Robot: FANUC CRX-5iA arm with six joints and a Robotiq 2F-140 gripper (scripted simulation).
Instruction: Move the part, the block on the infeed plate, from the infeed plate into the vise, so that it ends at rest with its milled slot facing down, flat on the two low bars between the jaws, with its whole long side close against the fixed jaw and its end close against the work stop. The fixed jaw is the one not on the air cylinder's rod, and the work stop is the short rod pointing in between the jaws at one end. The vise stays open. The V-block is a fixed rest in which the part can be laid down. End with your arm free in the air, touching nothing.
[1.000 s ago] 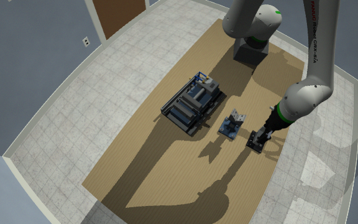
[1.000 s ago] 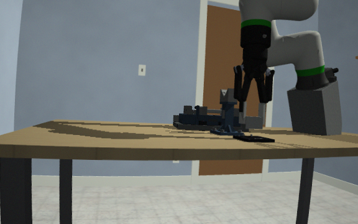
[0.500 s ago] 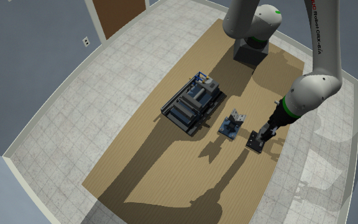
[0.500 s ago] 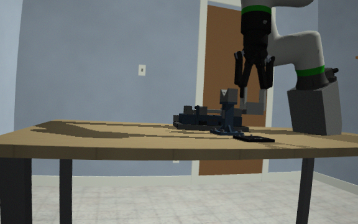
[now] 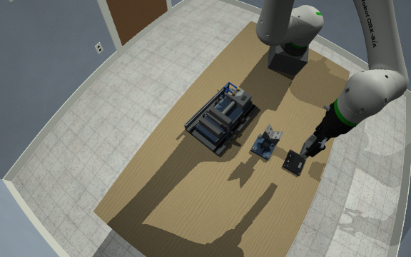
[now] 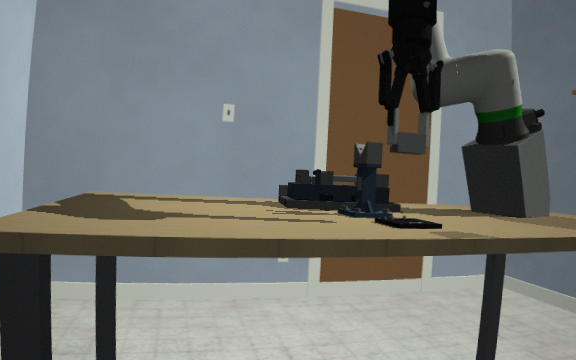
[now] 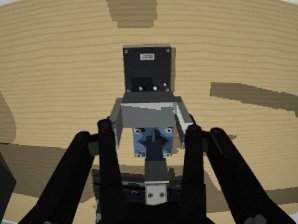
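Observation:
My gripper is shut on the part, a grey block, and holds it high above the table. In the wrist view the part sits across my fingertips, with the dark infeed plate on the table below it. The infeed plate lies bare near the table's right edge, and my gripper hangs high above it there. The vise stands open in the middle of the table. The V-block stands between the vise and the infeed plate.
The arm's grey base pedestal stands at the back of the table. In the side view the V-block rises on its blue stand in front of the vise, a little left of and below the held part.

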